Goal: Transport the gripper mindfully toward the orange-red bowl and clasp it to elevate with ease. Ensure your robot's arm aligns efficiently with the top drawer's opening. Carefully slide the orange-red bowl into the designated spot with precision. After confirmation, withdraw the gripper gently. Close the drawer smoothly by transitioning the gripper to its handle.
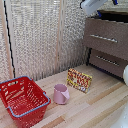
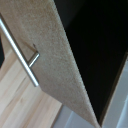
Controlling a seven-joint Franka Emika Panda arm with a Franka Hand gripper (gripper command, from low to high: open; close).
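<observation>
Now arm (image 1: 92, 5) sits above open top drawer (image 1: 107, 37); handle (image 2: 20, 50) lies horizontal just below; gripper in view, fingers open.

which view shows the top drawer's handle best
The wrist view: the handle fills the frame close up, a silver bar with one standoff visible on the top drawer front. The exterior view shows it small and blurry, a thin bar across the drawer front.

My light wooden worktop (image 1: 95, 102) carries a red plastic basket (image 1: 22, 100), a pink cup (image 1: 61, 94) and a small upright printed box (image 1: 79, 80), all apart.
</observation>
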